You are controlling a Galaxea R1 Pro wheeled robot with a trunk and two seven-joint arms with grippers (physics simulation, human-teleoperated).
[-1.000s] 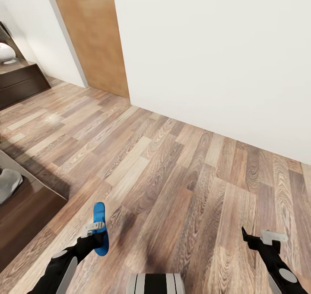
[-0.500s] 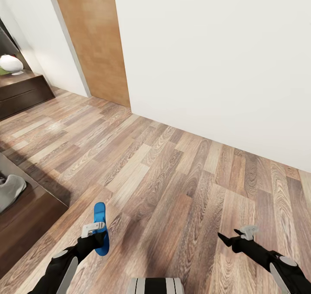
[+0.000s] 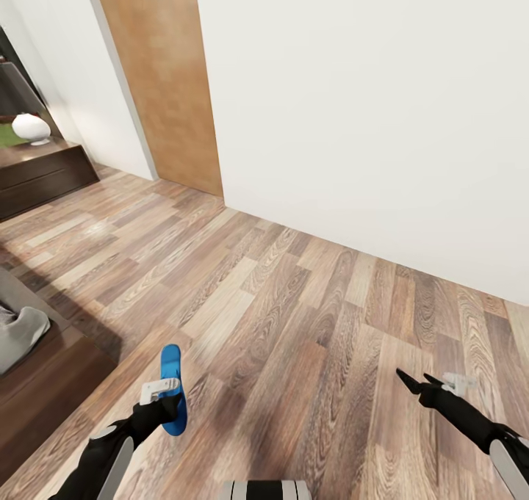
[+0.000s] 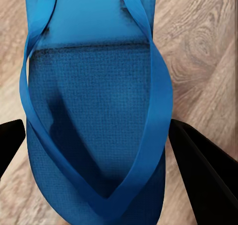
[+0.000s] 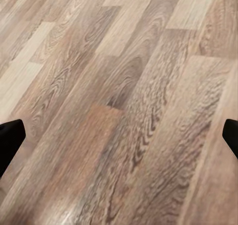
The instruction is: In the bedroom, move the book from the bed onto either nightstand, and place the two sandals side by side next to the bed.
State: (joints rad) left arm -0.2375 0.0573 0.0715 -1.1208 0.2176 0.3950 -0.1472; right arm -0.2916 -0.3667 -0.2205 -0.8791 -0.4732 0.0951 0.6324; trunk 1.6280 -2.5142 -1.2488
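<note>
Sandal point(image 3: 172, 390) in bright blue hangs from the left gripper point(image 3: 163, 399), whose fingers are clamped onto it low at the left of the head view, above the wood-plank floor point(image 3: 294, 316) and just beside the dark-brown platform base of the bed point(image 3: 51, 375). From the left wrist camera the sandal point(image 4: 94, 116) lies between the two black fingers point(image 4: 198, 175), its thong straps meeting near the gripper and its sole running away from it, so the hold looks to be across the width of the sole near one end. It is judged to be a light, flat, rubbery piece that will bend and swing if carried by one end; a firmer hold would be across the middle of the sole, pinching its edges instead of the thin straps, which would give and twist. It should not break if dropped, but it could slide on the glossy planks, so setting it down flat beside the bed base suits it best. The right gripper point(image 3: 416, 382) stands open and empty over bare floor, its fingertips point(image 5: 11, 136) well apart in the right wrist view. A brown door point(image 3: 162, 74) and white wall point(image 3: 353, 103) stand ahead, and a dark nightstand point(image 3: 40, 173) with a white rounded object point(image 3: 31, 128) on top sits far left.
</note>
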